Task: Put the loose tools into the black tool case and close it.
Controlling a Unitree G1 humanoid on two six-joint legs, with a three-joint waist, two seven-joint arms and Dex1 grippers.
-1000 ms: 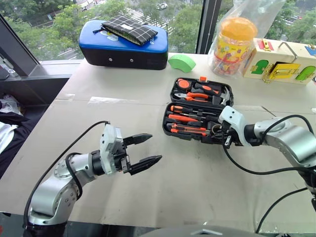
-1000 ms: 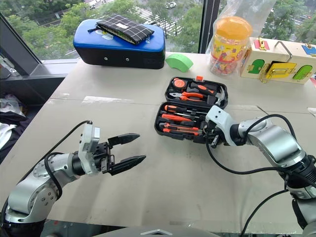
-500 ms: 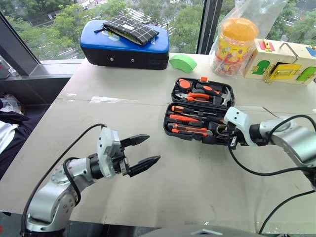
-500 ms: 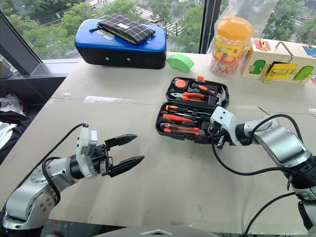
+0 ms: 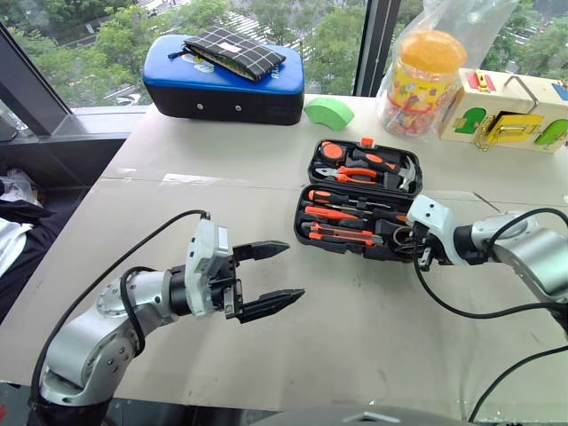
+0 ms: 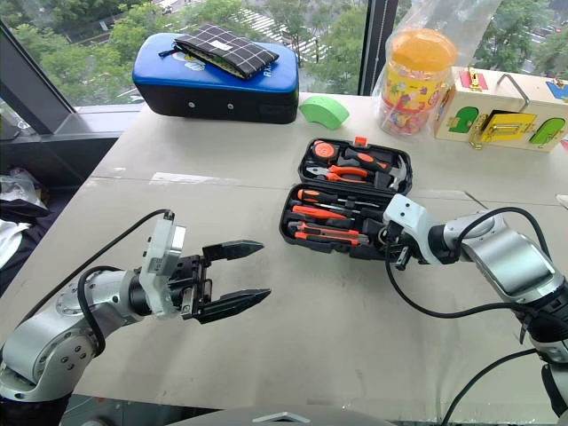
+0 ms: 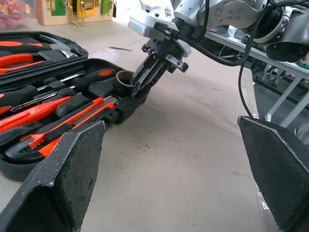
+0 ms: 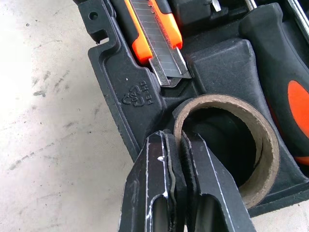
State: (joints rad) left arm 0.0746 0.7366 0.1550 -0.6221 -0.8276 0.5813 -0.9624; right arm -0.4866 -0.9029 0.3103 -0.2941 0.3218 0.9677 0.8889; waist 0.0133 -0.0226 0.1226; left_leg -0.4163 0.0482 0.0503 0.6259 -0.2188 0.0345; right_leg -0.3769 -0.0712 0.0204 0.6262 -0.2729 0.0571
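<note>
At the open black tool case, my right end effector pinches a cardboard ring's wall; my left end effector gapes wide.

Pale grey table beside big windows, green trees outside.

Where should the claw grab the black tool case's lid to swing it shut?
Probably the far rim of the raised lid, beside the orange latch, coming from behind it. That half of the black tool case lies tilted open away from the robot, hinged mid-case, so the far edge gives most leverage.
</note>
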